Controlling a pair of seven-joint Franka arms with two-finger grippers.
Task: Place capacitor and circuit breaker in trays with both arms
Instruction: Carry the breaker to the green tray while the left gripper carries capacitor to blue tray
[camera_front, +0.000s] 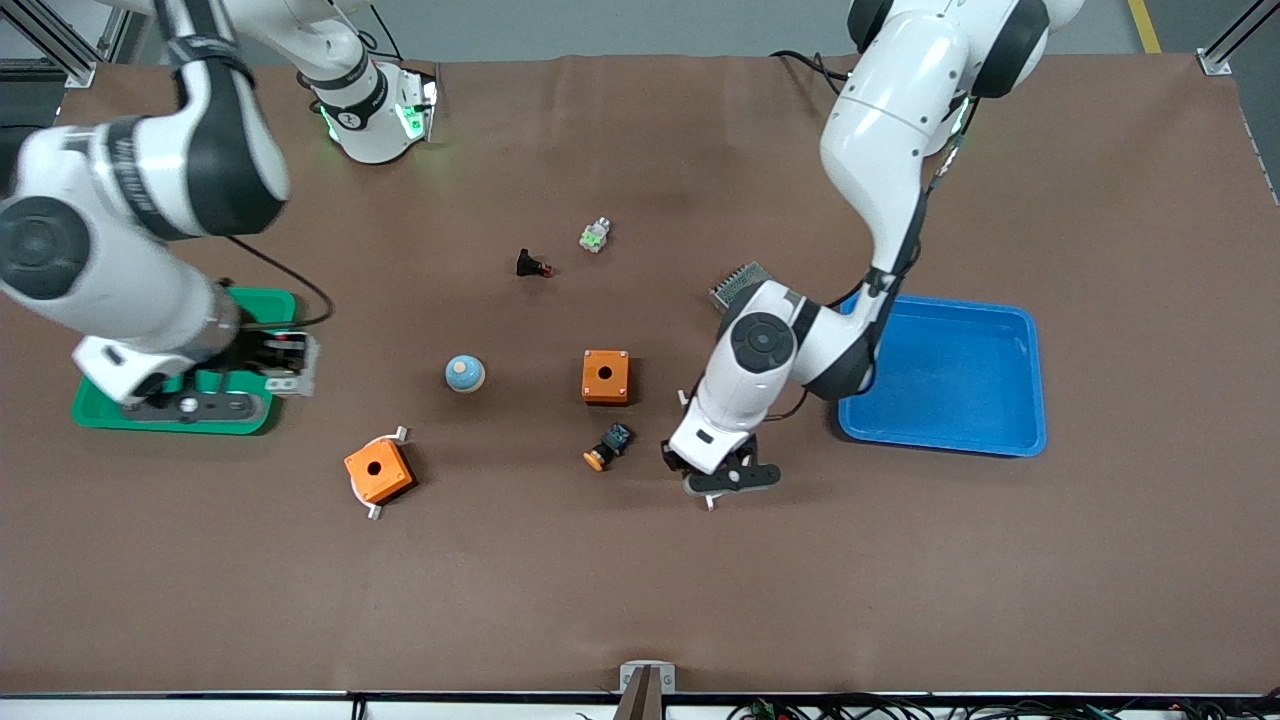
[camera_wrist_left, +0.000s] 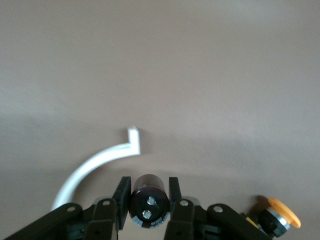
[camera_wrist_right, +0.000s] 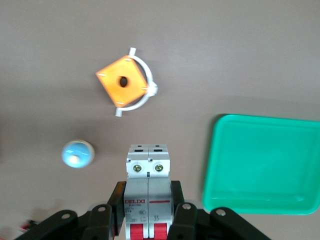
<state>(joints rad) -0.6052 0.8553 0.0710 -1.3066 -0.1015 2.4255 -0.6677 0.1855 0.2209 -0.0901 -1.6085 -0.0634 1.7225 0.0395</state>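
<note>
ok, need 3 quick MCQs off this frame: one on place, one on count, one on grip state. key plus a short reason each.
1. The right gripper is over:
A. green tray
B. blue tray
C. bare cloth

2. Orange boxes on the table:
A. one
B. two
C. three

3. The left gripper is:
A. open, empty
B. shut on the capacitor
C. shut on a push button

Key: 1 A, it hangs at the green tray's edge holding the circuit breaker. 2 B, one orange box and another. 3 B, fingers clamp the black cylinder.
</note>
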